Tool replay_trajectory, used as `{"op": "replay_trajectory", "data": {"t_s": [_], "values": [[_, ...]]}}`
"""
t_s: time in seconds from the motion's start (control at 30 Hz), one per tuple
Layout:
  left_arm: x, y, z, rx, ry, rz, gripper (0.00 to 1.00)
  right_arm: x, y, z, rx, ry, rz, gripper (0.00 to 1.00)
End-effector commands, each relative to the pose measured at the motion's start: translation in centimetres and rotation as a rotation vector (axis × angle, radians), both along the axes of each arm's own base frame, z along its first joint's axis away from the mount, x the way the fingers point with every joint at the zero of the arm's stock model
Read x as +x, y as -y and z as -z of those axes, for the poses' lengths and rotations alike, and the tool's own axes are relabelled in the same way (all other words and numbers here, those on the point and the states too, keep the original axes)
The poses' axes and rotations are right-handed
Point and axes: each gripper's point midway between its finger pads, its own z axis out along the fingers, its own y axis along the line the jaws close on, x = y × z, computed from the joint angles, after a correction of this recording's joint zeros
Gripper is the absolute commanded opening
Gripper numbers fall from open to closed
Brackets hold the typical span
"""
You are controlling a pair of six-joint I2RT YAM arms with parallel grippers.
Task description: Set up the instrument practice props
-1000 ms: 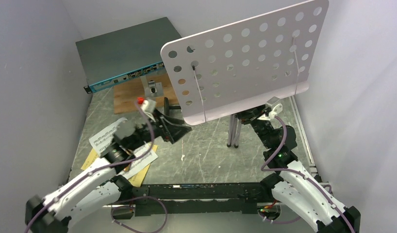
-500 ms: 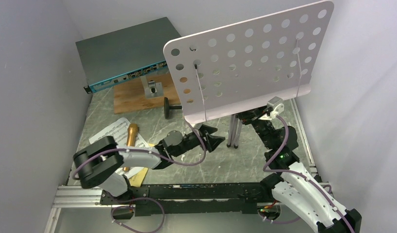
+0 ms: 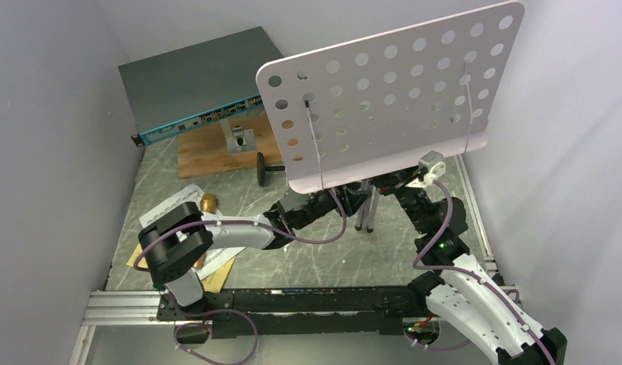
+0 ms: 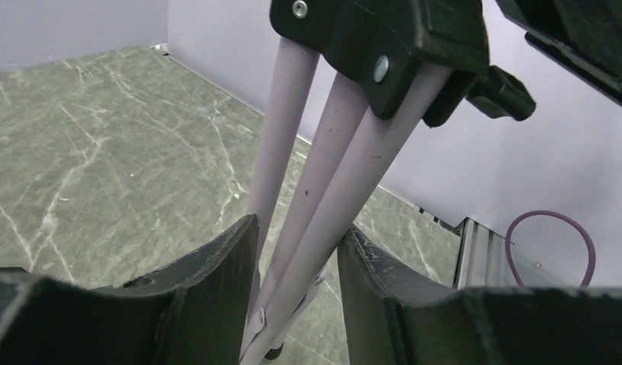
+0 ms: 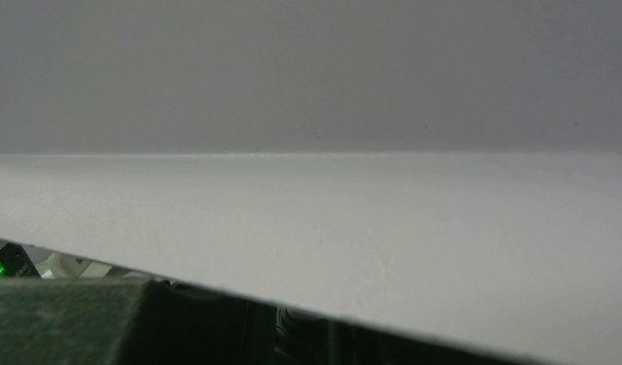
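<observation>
The pale lilac perforated music stand (image 3: 391,99) stands at the right on its folded legs (image 3: 366,205). My left gripper (image 4: 299,251) reaches under the plate, and both fingers touch the bunched legs (image 4: 323,190) from either side. My right arm's wrist (image 3: 418,186) sits under the plate's lower edge, with its jaws hidden. The right wrist view shows only the pale plate (image 5: 369,228) above one dark finger (image 5: 80,319). The gold microphone (image 3: 209,202) lies on the white and yellow music sheets (image 3: 171,207), partly hidden by my left arm. The short black mic stand (image 3: 264,169) lies on its side by the wooden board.
A flat grey network switch (image 3: 194,84) with a blue front lies at the back left. A wooden board (image 3: 205,156) with a metal block (image 3: 239,139) lies before it. Grey walls close in on the left, back and right. A purple cable loop (image 4: 551,243) lies by the right rail.
My left arm swung from the music sheets rightwards to the stand's legs, and the microphone came into view on the sheets. The stand's plate shifted slightly right. The right arm stayed put.
</observation>
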Motion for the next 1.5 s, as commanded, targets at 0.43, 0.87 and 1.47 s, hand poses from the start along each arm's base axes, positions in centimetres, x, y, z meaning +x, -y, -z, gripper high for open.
{"op": "replay_trajectory", "data": {"t_s": [0.43, 0.87, 1.47], "values": [[2.9, 1.8, 0.7, 0.167, 0.151, -0.093, 0.17, -1.5, -0.2, -2.4, 0.096, -0.001, -0.071, 0.00], [3.6, -0.7, 2.3, 0.462, 0.305, -0.189, 0.00, -1.3, 1.4, -0.2, -0.040, -0.025, 0.042, 0.00], [2.4, -0.2, 3.3, 0.530, 0.330, -0.176, 0.00, -1.0, 3.0, -0.4, -0.036, -0.074, 0.122, 0.46]]}}
